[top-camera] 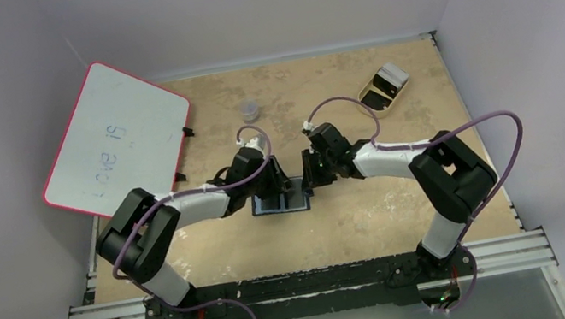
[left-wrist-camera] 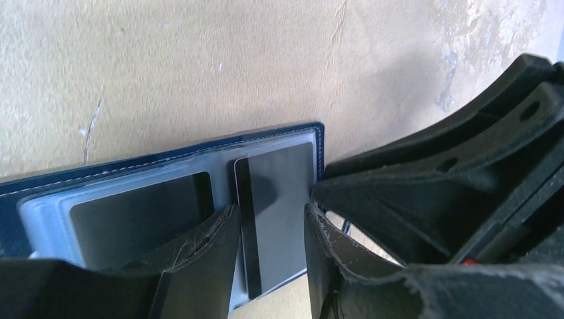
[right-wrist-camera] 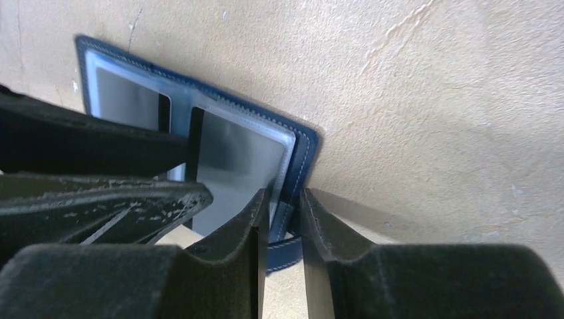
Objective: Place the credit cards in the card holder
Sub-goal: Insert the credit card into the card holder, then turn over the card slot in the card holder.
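The card holder point(top-camera: 280, 204) lies open on the table between both grippers, navy-edged point(left-wrist-camera: 166, 159) with clear inner pockets. A grey credit card point(left-wrist-camera: 279, 173) with a black stripe sits in the right pocket, within the holder's edges. A darker card point(left-wrist-camera: 133, 212) fills the left pocket. My left gripper point(left-wrist-camera: 269, 208) hovers over the grey card, its fingers spread either side of it. My right gripper point(right-wrist-camera: 284, 194) is nearly closed, pinching the holder's right edge point(right-wrist-camera: 302, 149) by the strap. The grey card point(right-wrist-camera: 233, 153) also shows there.
A pink-edged whiteboard point(top-camera: 115, 135) leans at the back left. A small clear cup point(top-camera: 251, 111) stands behind the grippers. A tan tray point(top-camera: 384, 88) sits at the back right. The two wrists are close together over the holder.
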Robot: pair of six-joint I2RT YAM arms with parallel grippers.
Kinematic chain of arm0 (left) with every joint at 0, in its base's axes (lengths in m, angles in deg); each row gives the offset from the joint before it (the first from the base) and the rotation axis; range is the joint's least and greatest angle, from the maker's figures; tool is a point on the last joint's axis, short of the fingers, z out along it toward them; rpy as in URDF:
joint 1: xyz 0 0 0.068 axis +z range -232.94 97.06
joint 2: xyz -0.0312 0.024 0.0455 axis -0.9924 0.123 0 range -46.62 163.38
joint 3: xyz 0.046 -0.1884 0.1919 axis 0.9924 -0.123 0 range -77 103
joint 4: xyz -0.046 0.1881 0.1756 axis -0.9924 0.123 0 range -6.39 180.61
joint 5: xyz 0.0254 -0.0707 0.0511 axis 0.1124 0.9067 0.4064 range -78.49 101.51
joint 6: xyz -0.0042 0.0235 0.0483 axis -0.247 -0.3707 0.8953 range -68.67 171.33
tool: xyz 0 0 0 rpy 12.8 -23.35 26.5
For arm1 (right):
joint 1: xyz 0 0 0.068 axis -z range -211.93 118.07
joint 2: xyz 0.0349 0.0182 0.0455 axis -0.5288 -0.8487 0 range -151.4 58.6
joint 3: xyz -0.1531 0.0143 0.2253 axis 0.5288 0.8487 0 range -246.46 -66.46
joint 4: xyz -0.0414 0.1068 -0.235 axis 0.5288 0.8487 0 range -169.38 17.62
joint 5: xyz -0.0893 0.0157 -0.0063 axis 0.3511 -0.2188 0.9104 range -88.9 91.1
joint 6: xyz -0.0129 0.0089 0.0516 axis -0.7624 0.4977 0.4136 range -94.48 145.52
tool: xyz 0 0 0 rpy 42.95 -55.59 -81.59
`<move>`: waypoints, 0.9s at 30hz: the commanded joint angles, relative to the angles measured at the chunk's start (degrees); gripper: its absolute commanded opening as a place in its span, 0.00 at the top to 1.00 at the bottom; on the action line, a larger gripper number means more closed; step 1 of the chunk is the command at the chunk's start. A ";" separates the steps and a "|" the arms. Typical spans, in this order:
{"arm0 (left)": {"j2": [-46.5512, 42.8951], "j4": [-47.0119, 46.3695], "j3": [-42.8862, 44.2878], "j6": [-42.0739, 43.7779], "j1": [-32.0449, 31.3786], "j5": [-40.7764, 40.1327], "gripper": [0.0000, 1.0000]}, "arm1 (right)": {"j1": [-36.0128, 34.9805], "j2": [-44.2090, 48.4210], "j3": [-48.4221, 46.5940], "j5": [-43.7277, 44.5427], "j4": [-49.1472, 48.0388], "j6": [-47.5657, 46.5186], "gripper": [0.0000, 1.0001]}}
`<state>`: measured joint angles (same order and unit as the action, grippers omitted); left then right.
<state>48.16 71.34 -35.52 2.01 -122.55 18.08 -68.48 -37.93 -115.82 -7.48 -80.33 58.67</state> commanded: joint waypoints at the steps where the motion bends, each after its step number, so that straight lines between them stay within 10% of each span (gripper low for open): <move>1: -4.61 4.55 1.91 -2.43 0.03 -1.26 0.60 | 0.77 1.58 -2.29 4.75 3.54 -1.67 0.73; 14: -14.47 16.42 -2.13 0.02 11.58 -4.49 0.57 | 0.62 5.14 -3.91 3.80 4.33 -1.90 0.73; 27: -11.56 7.34 -7.66 -3.39 14.28 3.15 0.54 | -2.22 2.56 -5.64 -1.52 0.51 -1.27 0.68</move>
<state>35.90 83.90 -42.45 0.22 -109.11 18.43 -69.42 -34.87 -118.93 -6.19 -77.16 57.44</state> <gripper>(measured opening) 0.461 0.328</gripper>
